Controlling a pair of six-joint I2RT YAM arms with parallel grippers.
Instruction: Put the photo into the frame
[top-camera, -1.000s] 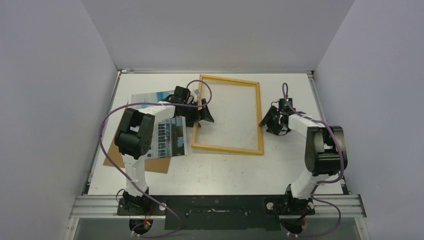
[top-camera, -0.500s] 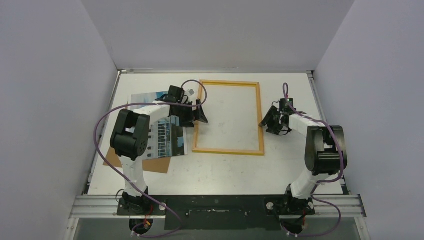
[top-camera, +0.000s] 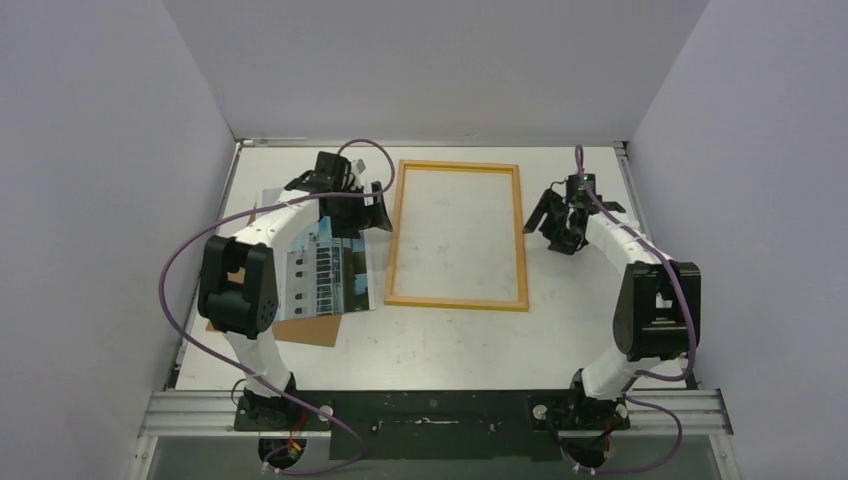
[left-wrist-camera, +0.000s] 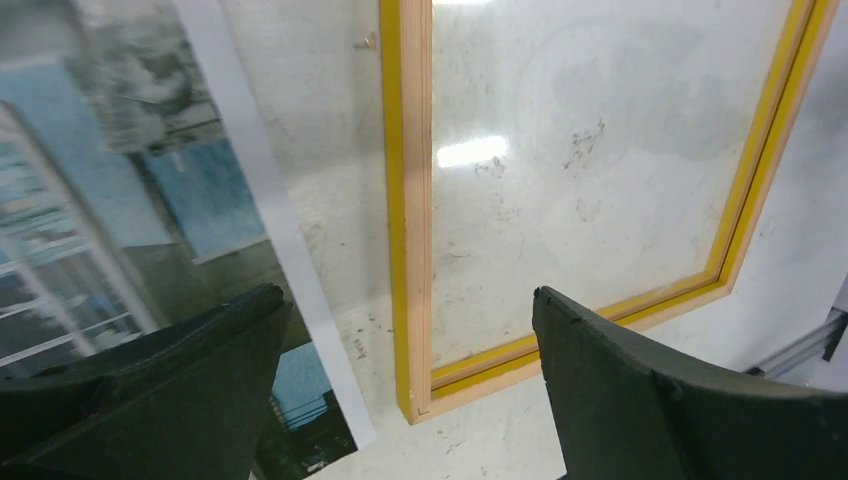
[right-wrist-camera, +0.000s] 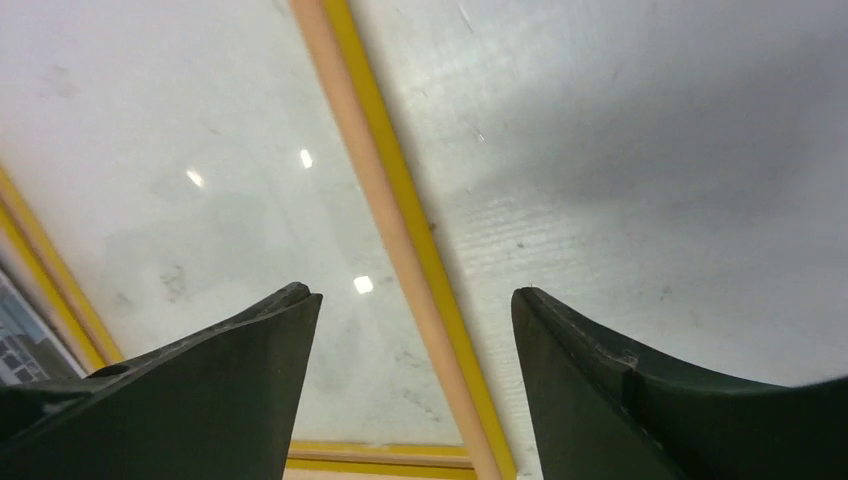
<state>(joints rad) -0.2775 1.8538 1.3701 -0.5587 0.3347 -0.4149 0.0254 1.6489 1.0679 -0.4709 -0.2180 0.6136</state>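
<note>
My two grippers are both free. The left gripper (top-camera: 372, 208) (left-wrist-camera: 405, 295) has its black jaws wide apart and holds nothing, hovering above the gap between the two task pieces. The right gripper (top-camera: 553, 216) (right-wrist-camera: 415, 292) has its jaws parted, one on each side of the right rail and clear of it. I count one thin-edged rectangular frame (top-camera: 456, 300) (left-wrist-camera: 410, 200) (right-wrist-camera: 390, 200), yellow and light wood, lying flat mid-table towards the far edge. One photo (top-camera: 330, 272) (left-wrist-camera: 110, 230), a printed sheet showing a white building, lies face up just left of it, apart, partly under my left arm. It rests on one brown backing board (top-camera: 318, 331) by the left edge. Purple cables (top-camera: 180, 260) loop from both arms over the scuffed white table (top-camera: 450, 345), enclosed by plain pale walls (top-camera: 430, 70).
</note>
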